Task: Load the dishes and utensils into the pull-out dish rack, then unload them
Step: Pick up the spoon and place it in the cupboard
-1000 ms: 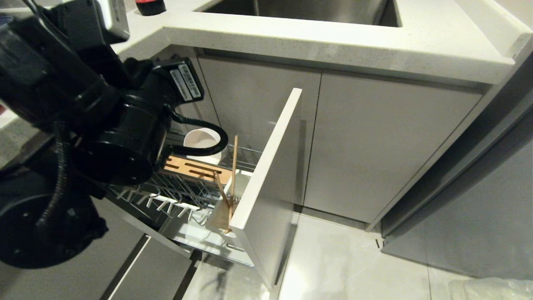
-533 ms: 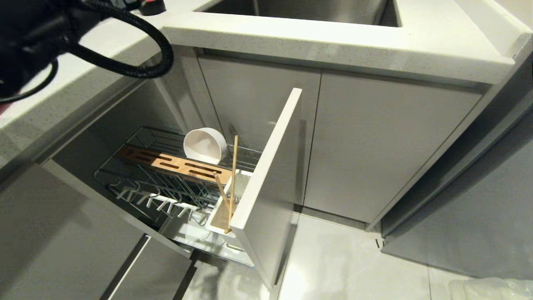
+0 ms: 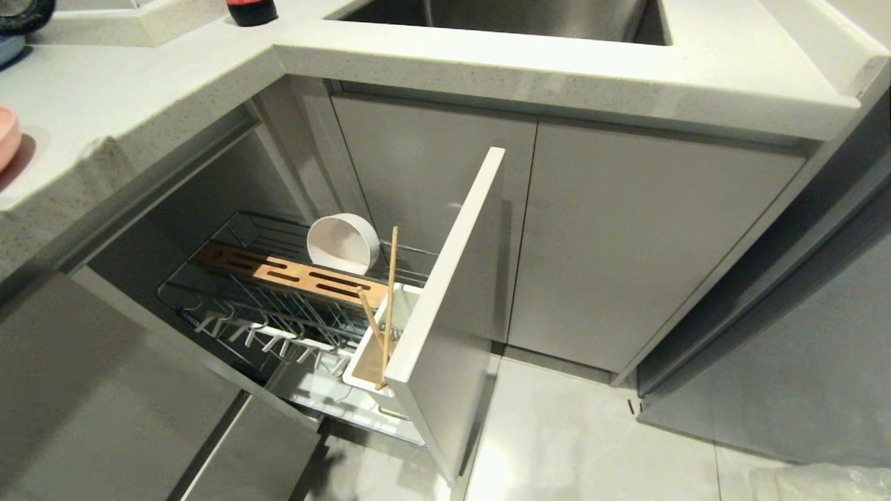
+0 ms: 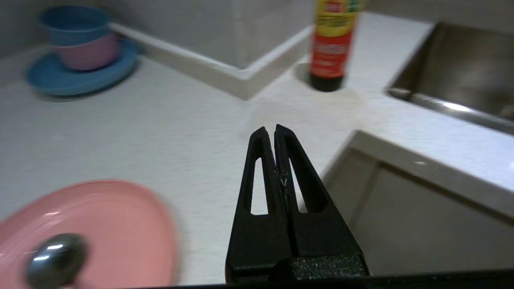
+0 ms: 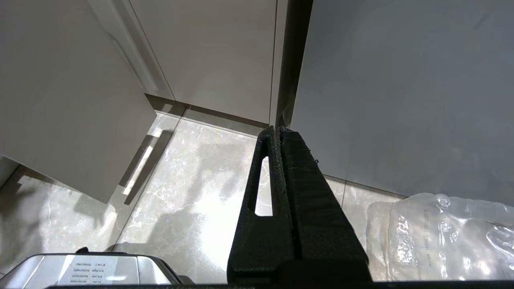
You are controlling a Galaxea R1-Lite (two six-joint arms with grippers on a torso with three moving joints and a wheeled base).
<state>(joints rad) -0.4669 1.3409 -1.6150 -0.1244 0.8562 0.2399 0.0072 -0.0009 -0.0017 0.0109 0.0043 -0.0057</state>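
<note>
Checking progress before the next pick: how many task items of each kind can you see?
Bowl: 3, one in the rack and two stacked on the counter
Chopsticks: 2, in the utensil cup
Plate: 2, on the counter
Spoon: 1, on the plate
Total: 8

The pull-out chrome wire dish rack (image 3: 230, 292) stands open below the pale stone counter (image 3: 557, 62) — round white bowl (image 3: 343, 243) behind its slotted wooden strip (image 3: 292, 273), long wooden chopsticks (image 3: 387, 306) in the white oblong utensil cup (image 3: 376, 348). The small grey metal spoon (image 4: 54, 261) lies on the wide pink plate (image 4: 112, 224) — on the counter.

Left end effector (image 4: 275, 132) fingers pressed together, empty. Right end effector (image 5: 277, 132) likewise, held level.
</note>
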